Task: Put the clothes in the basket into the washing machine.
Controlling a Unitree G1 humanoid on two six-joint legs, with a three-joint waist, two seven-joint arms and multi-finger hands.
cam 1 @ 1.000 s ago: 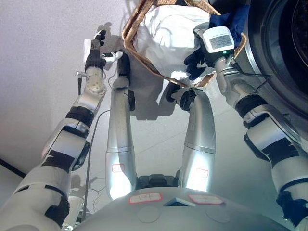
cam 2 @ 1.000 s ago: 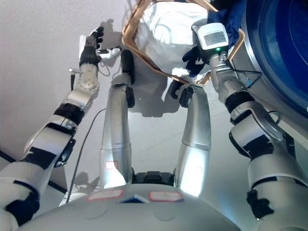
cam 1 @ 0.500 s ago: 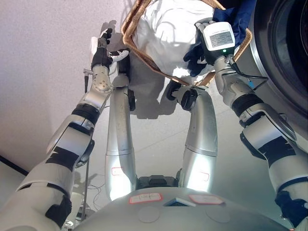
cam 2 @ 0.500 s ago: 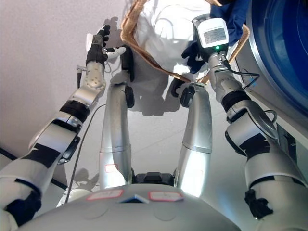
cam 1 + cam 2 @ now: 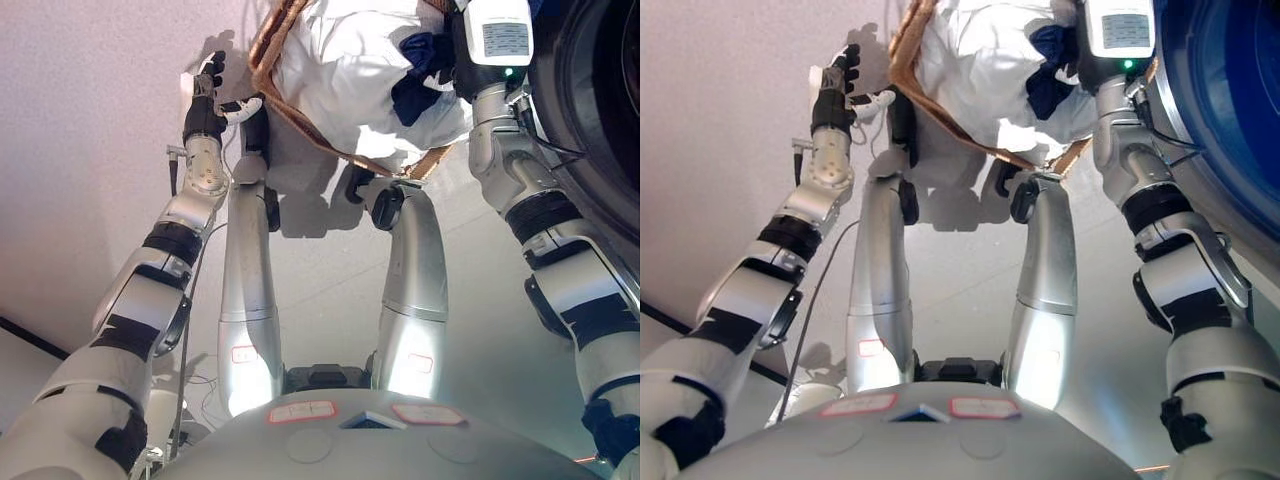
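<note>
we are reaching our right hand [image 5: 428, 72] up into the woven basket [image 5: 290, 110], and its dark fingers are curling into the white cloth [image 5: 340, 70] that is filling the basket, with a fold of dark blue cloth [image 5: 415, 47] bunching right at the fingers; the hand is clenching on cloth, though we cannot tell whether the blue piece, the white one, or both are in its grip. the white cloth is lying heaped just to the left of that hand and is spilling over the basket's brown braided rim below it. the washing machine [image 5: 590, 120] is standing just to the right of our right hand, its round dark door opening showing at the edge of the view, and in the right eye view blue [image 5: 1220, 90] is showing across that opening. our left hand [image 5: 208, 95] is hanging well apart from the right one, off the basket's left side, just beside the rim but not touching it; its fingers are pointing upward and staying relaxed, holding nothing. the pale grey floor [image 5: 90, 180] is spreading out to the left of that hand and beneath the basket.
</note>
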